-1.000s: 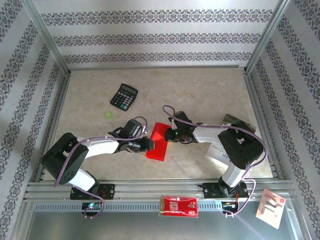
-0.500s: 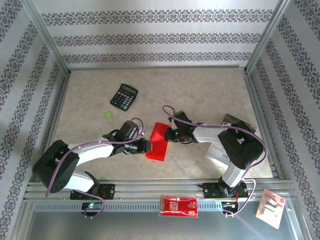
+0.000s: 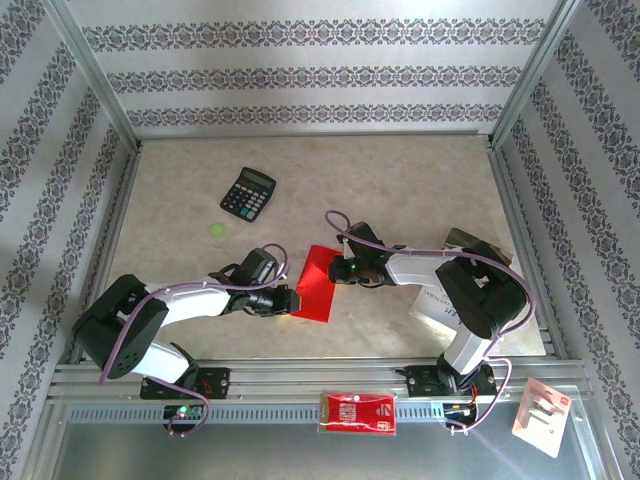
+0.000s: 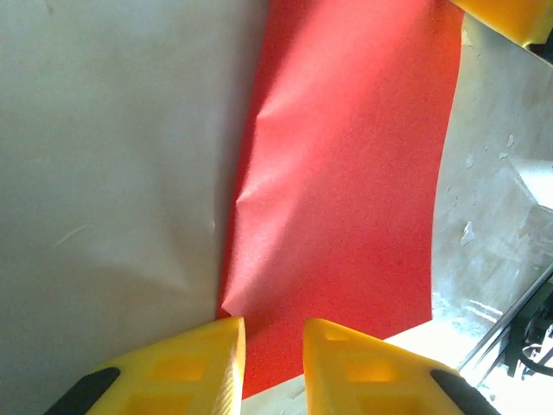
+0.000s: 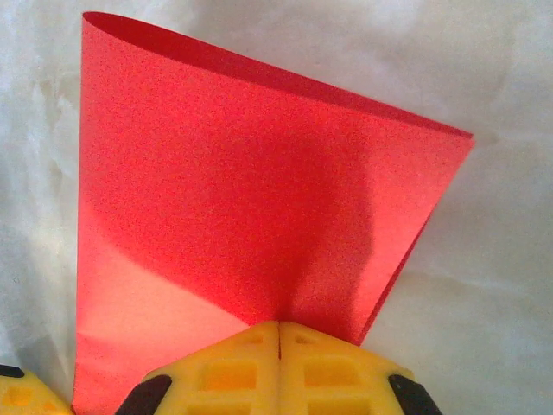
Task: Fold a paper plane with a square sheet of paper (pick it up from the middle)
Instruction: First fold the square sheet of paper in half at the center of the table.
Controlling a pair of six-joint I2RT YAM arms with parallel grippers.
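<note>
Early yet: the left gripper [image 3: 289,300], jaws slightly apart, sits at the near edge of the red sheet [image 3: 317,287] on the table [image 3: 400,190], which the right gripper [image 3: 340,270] pinches shut, doubled over loosely, uncreased, no plane shape yet.

Bright red square sheet of paper [image 3: 318,284], bent double, fold uncreased, mid-table

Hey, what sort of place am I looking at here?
Probably a robotics lab test cell: an aluminium frame encloses the marble-look table, wallpaper panels stand in as walls, and the right arm holds the square sheet of paper.
</note>
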